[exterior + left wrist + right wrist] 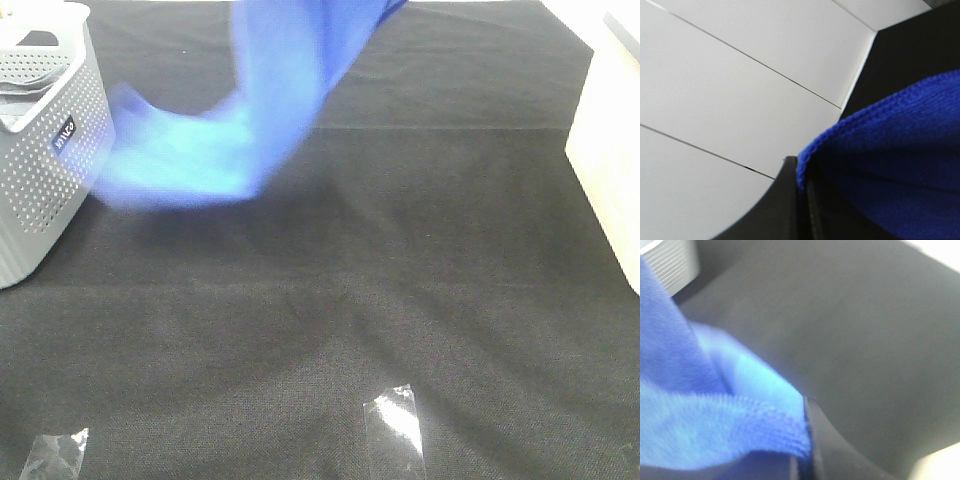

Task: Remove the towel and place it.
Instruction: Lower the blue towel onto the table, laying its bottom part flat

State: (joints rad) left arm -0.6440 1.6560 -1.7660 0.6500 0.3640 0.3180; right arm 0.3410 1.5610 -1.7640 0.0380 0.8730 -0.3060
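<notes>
Pressed together on the stitched edge of the large royal-blue microfibre towel, my left claw carries its share of the weight. Its camera looks past the fabric at a white panelled wall, which suggests that I hold that side high. My right claw is likewise shut, pinching another stretch of the same hem.

I grip at two places along the edge so that the fabric hangs open rather than bunching up. From the high camera the towel drops from above the frame, entirely off the black table cloth, and its lower end trails beside the grey perforated plastic basket on my left. It shows blurred there, so I judge it is swinging.

The lift looks done; the placing is not. The basket seems the likely destination, though nothing confirms it.
</notes>
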